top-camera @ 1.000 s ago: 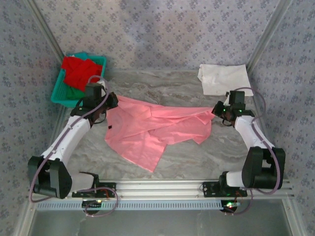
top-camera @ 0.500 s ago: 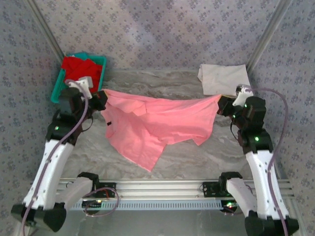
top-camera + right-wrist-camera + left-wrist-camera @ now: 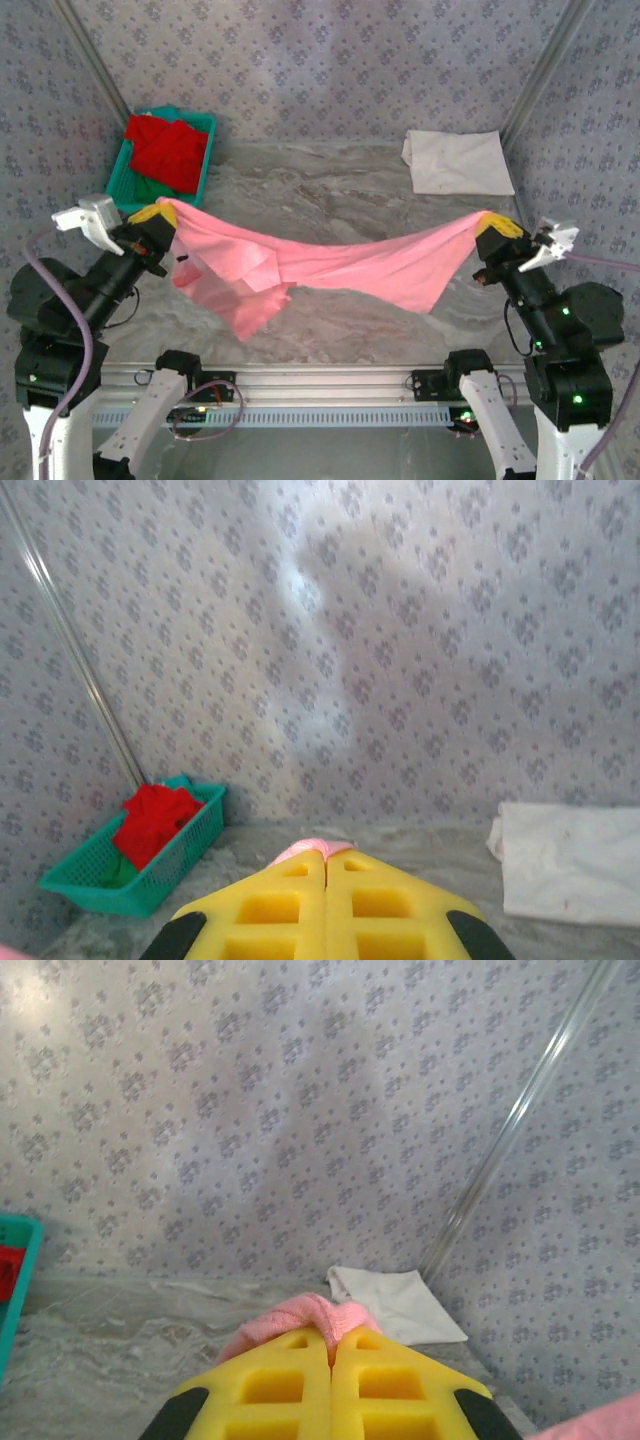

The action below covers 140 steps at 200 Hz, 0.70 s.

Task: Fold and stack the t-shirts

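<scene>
left gripper [image 3: 152, 215] and right gripper [image 3: 497, 224] are clamping tight on opposite ends of the pink t-shirt [image 3: 330, 262] we are holding crosswise between them.

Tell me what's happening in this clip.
The two arms hold a pink t-shirt stretched between them over the table, the left gripper shut on one end and the right gripper on the other; its middle sags. A folded white t-shirt lies at far right. A red t-shirt and a green t-shirt sit in the teal basket at far left.
</scene>
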{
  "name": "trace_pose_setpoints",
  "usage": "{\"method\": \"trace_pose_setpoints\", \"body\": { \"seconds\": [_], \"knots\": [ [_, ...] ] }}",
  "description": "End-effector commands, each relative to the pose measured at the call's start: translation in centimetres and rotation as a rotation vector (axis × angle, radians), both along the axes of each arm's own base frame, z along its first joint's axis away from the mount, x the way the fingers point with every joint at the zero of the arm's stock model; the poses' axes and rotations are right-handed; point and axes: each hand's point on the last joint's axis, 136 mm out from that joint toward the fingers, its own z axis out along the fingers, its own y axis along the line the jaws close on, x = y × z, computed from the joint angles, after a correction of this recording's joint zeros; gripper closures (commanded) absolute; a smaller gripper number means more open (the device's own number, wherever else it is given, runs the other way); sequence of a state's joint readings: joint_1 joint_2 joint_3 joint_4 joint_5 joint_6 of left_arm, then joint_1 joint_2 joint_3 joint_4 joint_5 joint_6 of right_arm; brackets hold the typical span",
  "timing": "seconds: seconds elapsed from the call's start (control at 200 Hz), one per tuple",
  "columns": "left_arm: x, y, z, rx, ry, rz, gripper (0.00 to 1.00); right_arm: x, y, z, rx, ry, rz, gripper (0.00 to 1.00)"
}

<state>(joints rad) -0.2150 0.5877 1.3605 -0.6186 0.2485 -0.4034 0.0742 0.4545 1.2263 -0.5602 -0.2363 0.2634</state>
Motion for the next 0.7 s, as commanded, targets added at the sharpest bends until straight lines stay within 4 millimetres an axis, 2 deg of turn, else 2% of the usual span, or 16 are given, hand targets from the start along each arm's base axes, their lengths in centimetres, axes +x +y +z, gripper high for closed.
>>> {"method": "trace_pose_setpoints", "body": {
  "seconds": [0.0,0.08,0.2,0.26,0.345,0.4,0.515,0.55,0.585,0.605,0.635,0.695],
  "knots": [
    [-0.2,0.2,2.1,0.026,-0.038,0.015,1.00,0.1,-0.9,1.2,-0.017,-0.005,-0.055,1.00],
    [2.2,0.9,2.8,0.075,-0.022,0.084,1.00,2.6,-1.7,1.0,0.004,0.056,-0.107,1.00],
    [8.5,0.2,1.7,0.143,0.045,0.115,1.00,8.7,-1.6,-0.1,0.011,0.161,-0.125,1.00],
    [11.8,-0.5,0.5,0.170,0.074,0.114,1.00,12.1,-1.3,-1.6,0.015,0.223,-0.120,1.00],
    [16.7,-0.5,-2.6,0.187,0.138,0.128,1.00,17.0,-0.9,-4.4,0.008,0.289,-0.123,1.00],
    [20.0,0.1,-5.2,0.162,0.189,0.127,1.00,20.1,-0.7,-7.1,-0.007,0.342,-0.132,1.00],
    [26.8,1.5,-12.5,0.147,0.294,0.148,1.00,26.3,-0.6,-13.1,-0.035,0.437,-0.153,1.00],
    [28.7,1.9,-14.6,0.168,0.321,0.158,0.87,28.3,-0.6,-15.2,-0.052,0.471,-0.161,0.98],
    [30.3,2.1,-16.4,0.193,0.342,0.170,0.69,30.2,-0.9,-17.2,-0.053,0.509,-0.179,0.82],
    [31.2,2.4,-17.3,0.204,0.352,0.179,0.62,31.3,-1.0,-18.4,-0.052,0.535,-0.183,0.72],
    [32.6,2.9,-18.4,0.216,0.366,0.199,0.59,32.7,-1.0,-20.0,-0.045,0.579,-0.175,0.63],
    [34.6,3.5,-20.0,0.214,0.409,0.218,0.50,35.0,-1.0,-22.0,-0.031,0.645,-0.163,0.55]
  ]
}}
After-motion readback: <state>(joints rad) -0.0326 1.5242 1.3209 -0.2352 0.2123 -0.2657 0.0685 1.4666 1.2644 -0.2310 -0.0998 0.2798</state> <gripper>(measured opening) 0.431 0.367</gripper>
